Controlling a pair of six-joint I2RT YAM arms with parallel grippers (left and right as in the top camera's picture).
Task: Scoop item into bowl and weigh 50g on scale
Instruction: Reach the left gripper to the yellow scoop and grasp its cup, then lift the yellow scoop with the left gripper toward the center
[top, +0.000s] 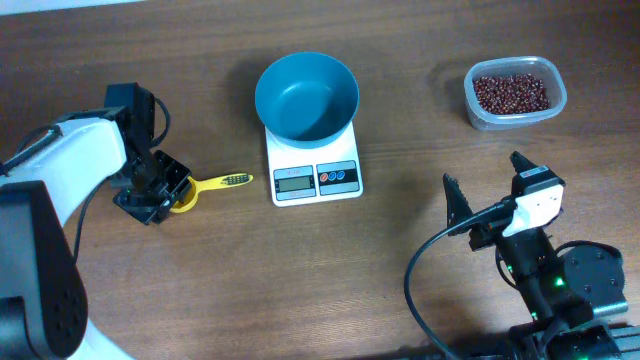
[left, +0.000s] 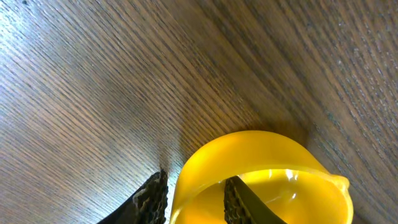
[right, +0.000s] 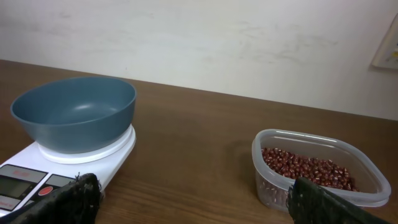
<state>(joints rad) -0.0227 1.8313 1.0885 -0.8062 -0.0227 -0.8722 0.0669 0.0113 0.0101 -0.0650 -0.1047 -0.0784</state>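
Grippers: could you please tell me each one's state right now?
Left gripper: straddles the rim of the scoop; grip cannot be told.
Right gripper: open, empty.

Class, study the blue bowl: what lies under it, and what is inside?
The bowl stands on the white scale. The scale's round platform shows only as a rim, and its middle is covered. Inside, the bowl is empty.

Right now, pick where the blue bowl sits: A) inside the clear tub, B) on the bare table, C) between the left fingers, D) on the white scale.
D: the blue bowl rests on the white scale, with the beans off in the clear tub.
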